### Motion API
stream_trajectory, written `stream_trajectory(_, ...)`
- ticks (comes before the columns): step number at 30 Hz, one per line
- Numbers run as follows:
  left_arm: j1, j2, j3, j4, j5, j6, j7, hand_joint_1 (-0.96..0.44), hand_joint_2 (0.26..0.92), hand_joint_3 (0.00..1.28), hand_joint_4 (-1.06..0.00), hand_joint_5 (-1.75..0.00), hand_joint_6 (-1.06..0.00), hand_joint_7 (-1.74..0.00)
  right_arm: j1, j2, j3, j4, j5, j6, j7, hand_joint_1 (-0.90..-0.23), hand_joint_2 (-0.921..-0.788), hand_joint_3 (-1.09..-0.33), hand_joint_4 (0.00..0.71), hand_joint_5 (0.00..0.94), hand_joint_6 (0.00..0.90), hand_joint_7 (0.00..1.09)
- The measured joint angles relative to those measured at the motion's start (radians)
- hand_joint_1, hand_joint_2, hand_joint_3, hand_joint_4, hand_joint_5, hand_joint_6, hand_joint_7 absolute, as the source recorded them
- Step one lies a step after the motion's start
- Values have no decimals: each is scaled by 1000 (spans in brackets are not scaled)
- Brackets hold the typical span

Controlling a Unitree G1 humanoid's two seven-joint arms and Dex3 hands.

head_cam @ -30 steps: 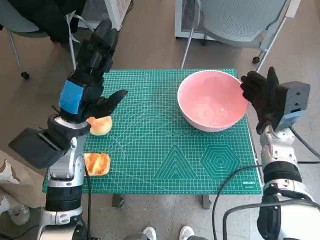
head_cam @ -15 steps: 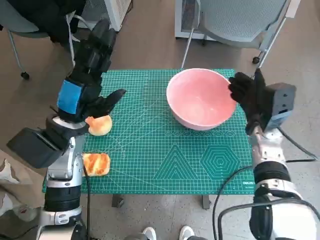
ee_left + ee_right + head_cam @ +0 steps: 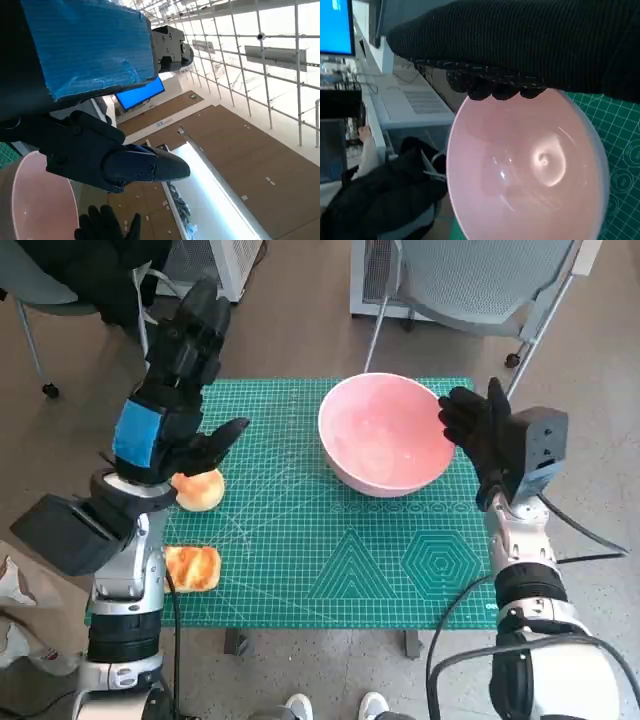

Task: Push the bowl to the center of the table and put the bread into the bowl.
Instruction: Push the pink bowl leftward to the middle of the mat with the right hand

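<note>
Right hand [image 3: 482,428], gloved, stands upright with its fingers spread, and we find them against the right-hand rim of the pink bowl [image 3: 385,435]; it presses there and grips nothing. We place the bowl on the green cutting mat [image 3: 300,550] covering the tabletop, in the mat's far half, somewhat right of centre. The right wrist view confirms the glove lying along the bowl's rim, with the bowl's inside empty. Left hand [image 3: 175,400] hovers above the mat's left side, its fingers extended and apart, holding nothing. We note one piece of bread [image 3: 198,490] just under and beside that hand, and a second piece of bread [image 3: 193,567] nearer the robot at the mat's left edge; both lie well apart from the bowl
</note>
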Motion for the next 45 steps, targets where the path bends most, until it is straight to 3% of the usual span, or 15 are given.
stream_trajectory(15, 0, 1, 5, 19, 0, -1, -2, -704, 921, 289, -18, -3, -29, -235, -2, 19, -9, -3, 6, -6, 4, -659, -921, -848, 142, 9, 143, 178)
stream_trajectory(33, -1, 1, 6, 40, 0, -3, -2, -703, 921, 288, -19, -2, -29, -237, -9, 77, 28, -5, -22, -26, 6, -710, -921, -830, 147, 6, 146, 183)
stream_trajectory(45, -2, 1, 6, 46, 0, -5, -3, -705, 921, 288, -19, -2, -31, -238, -10, 99, 45, -11, -29, -44, 30, -685, -921, -857, 147, 3, 141, 188)
